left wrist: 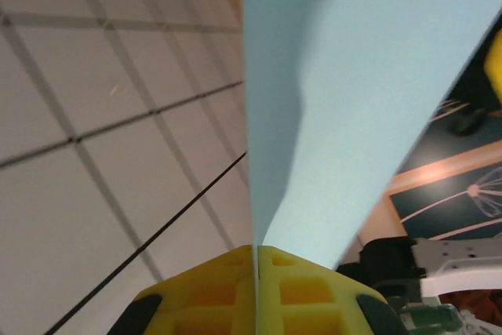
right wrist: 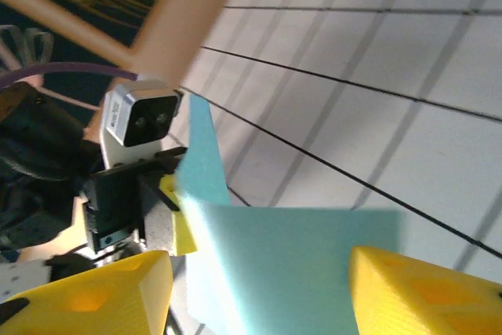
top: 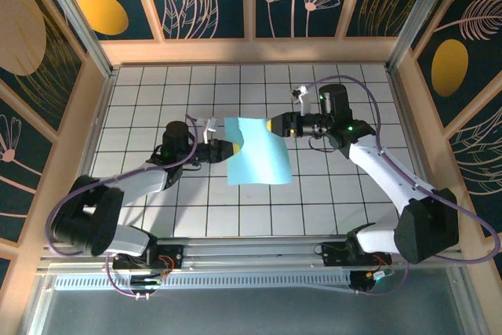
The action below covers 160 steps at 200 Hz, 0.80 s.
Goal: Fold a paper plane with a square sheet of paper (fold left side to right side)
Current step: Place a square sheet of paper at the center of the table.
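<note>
Left claw (top: pixel 228 149) pressed together, pinching the left edge of the square sheet of paper (top: pixel 259 154), light-blue sheet curled and lifted above the middle of the white gridded counter (top: pixel 329 194), right claw (top: pixel 270 125) spread around its far right corner

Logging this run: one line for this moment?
left gripper: shut on sheet, edge lifted | right gripper: open at sheet | fold: unfinished

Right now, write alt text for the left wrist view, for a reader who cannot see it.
The left pincer, its yellow jaws pressed together, pinches the edge of a light-blue paper sheet that stands up and widens above it. A white gridded table lies to the left.
</note>
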{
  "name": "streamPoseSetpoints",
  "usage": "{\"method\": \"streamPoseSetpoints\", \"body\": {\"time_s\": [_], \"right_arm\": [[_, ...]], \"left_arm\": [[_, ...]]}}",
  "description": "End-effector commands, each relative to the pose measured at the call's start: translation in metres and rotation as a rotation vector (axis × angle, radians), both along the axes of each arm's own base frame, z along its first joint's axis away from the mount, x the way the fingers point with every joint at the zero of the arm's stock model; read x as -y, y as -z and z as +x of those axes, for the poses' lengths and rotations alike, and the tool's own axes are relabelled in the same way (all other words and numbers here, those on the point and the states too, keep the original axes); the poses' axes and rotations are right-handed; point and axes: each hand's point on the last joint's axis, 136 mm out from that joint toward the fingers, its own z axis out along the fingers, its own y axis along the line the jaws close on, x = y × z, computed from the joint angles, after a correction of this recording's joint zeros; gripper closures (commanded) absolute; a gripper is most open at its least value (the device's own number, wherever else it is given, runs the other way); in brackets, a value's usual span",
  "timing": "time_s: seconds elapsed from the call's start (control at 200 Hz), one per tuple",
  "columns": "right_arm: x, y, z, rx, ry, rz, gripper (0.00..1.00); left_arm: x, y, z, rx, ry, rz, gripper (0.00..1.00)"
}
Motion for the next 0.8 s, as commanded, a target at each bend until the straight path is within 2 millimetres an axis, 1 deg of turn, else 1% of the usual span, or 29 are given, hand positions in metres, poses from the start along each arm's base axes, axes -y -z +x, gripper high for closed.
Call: {"method": "streamPoseSetpoints", "body": {"time_s": [0.0, 0.105, 0.14, 0.22, 0.315, 0.365, 0.435, 0.445, 0.465, 0.551, 0.676, 0.796], "right_arm": [[0.016, 0.039, 0.008, -0.084, 0.126, -0.072, 0.38], [0.021, 0.063, 0.009, -0.137, 0.181, -0.076, 0.39], [0.023, 0.073, 0.008, -0.165, 0.199, -0.077, 0.42], [0.026, 0.096, 0.007, -0.227, 0.244, -0.085, 0.54], [0.025, 0.122, 0.002, -0.306, 0.265, -0.087, 0.68], [0.021, 0.134, -0.001, -0.336, 0.265, -0.093, 0.75], [0.017, 0.151, -0.005, -0.372, 0.265, -0.129, 0.85], [0.016, 0.153, -0.006, -0.376, 0.264, -0.136, 0.86], [0.015, 0.158, -0.006, -0.385, 0.264, -0.147, 0.89], [0.008, 0.173, -0.008, -0.406, 0.249, -0.195, 0.99], [0.005, 0.191, -0.006, -0.421, 0.257, -0.266, 1.0], [0.004, 0.202, -0.005, -0.43, 0.264, -0.299, 1.0]], "left_arm": [[0.001, 0.029, 0.004, -0.071, -0.002, 0.089, 1.0], [-0.002, 0.054, 0.011, -0.128, -0.018, 0.167, 1.0], [-0.002, 0.062, 0.011, -0.144, -0.019, 0.19, 1.0], [-0.004, 0.079, 0.014, -0.179, -0.022, 0.244, 1.0], [-0.006, 0.095, 0.015, -0.218, -0.029, 0.301, 1.0], [-0.008, 0.102, 0.015, -0.233, -0.035, 0.324, 1.0], [-0.009, 0.103, 0.016, -0.238, -0.043, 0.339, 1.0], [-0.01, 0.111, 0.014, -0.259, -0.04, 0.351, 1.0], [-0.011, 0.115, 0.013, -0.266, -0.039, 0.358, 1.0], [-0.011, 0.119, 0.013, -0.277, -0.033, 0.369, 1.0], [-0.01, 0.122, 0.01, -0.284, -0.012, 0.386, 1.0], [-0.009, 0.124, 0.009, -0.286, 0.007, 0.392, 1.0]]}}
